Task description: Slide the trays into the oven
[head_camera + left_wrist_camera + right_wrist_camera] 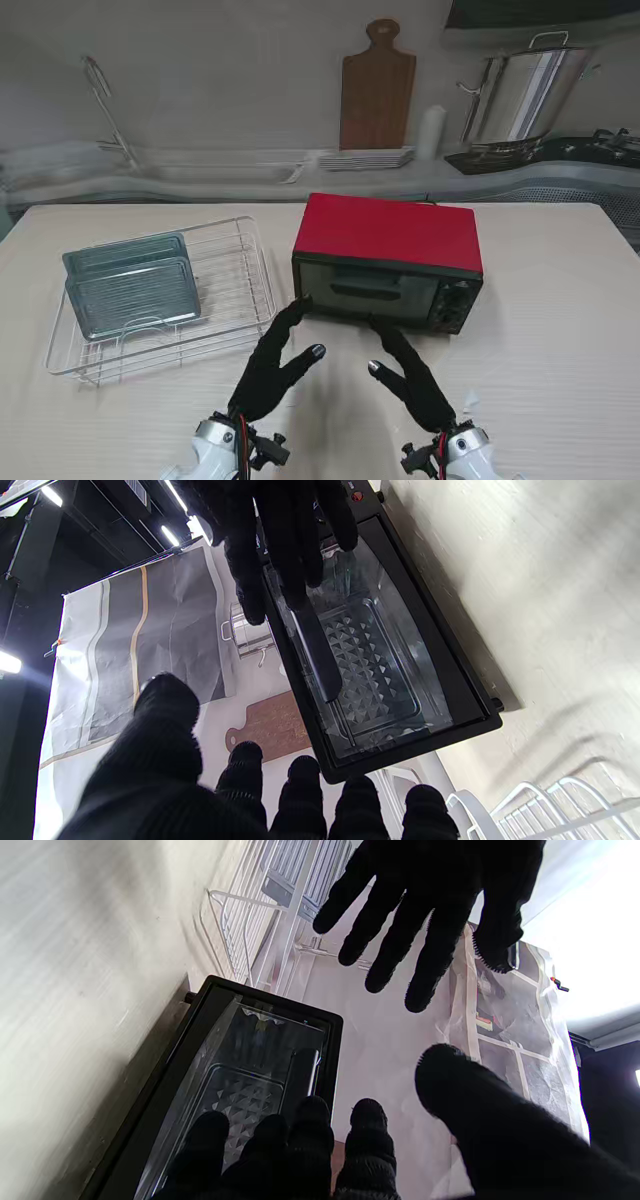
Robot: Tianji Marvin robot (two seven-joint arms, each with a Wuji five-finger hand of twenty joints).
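The red oven [390, 232] stands mid-table with its glass door [368, 288] shut. Through the door [380, 680] the wrist views show a diamond-patterned tray inside, behind the black handle [315, 650]. Two ribbed glass trays [135, 290] stand upright in the wire rack [245, 262] to the oven's left. My left hand [272, 365] is open with its fingers spread, its fingertips close to the door's lower left corner. My right hand [410, 380] is open too, just in front of the door's middle, holding nothing. Each hand shows in the other's wrist view: right hand [280, 540], left hand [435, 905].
The backdrop behind the table shows a printed kitchen scene with a cutting board [377, 88] and a steel pot [525, 95]. Bare tabletop [560, 340] lies to the right of the oven and nearer to me.
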